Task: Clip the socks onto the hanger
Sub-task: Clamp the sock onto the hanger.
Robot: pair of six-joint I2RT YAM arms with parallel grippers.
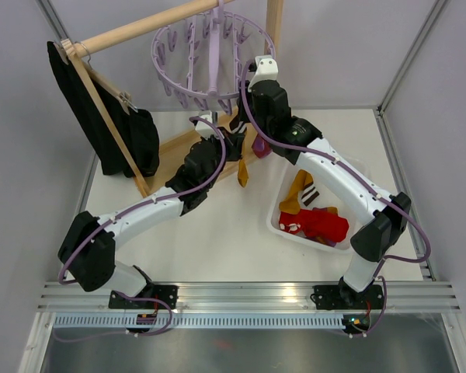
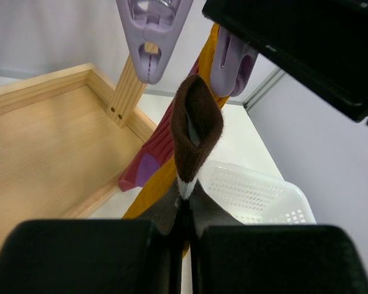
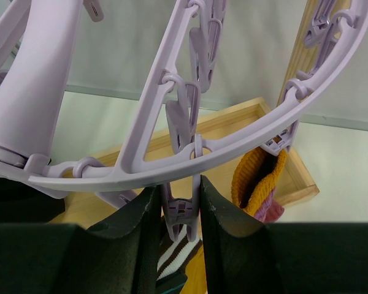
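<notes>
The lavender hanger [image 1: 211, 56] hangs from the wooden rack; its ring and spokes fill the right wrist view [image 3: 172, 165]. My right gripper [image 3: 180, 205] is shut on one dangling peg [image 3: 181, 214] under the ring, a finger on each side; it sits at the ring's right edge [image 1: 251, 87]. A mustard sock [image 3: 259, 177] and a maroon sock [image 1: 261, 146] hang clipped beside it. My left gripper [image 2: 185, 195] is shut on a brown sock [image 2: 196, 125] with a white stripe and holds it up just below two pegs [image 2: 150, 43]. It sits under the hanger [image 1: 234, 142].
A white basket [image 1: 282, 227] at the right holds red socks [image 1: 320, 224] and a mustard one [image 1: 298, 193]. The wooden rack base [image 1: 169, 159] lies under the hanger. A black garment [image 1: 113, 128] hangs on a wooden hanger at the left.
</notes>
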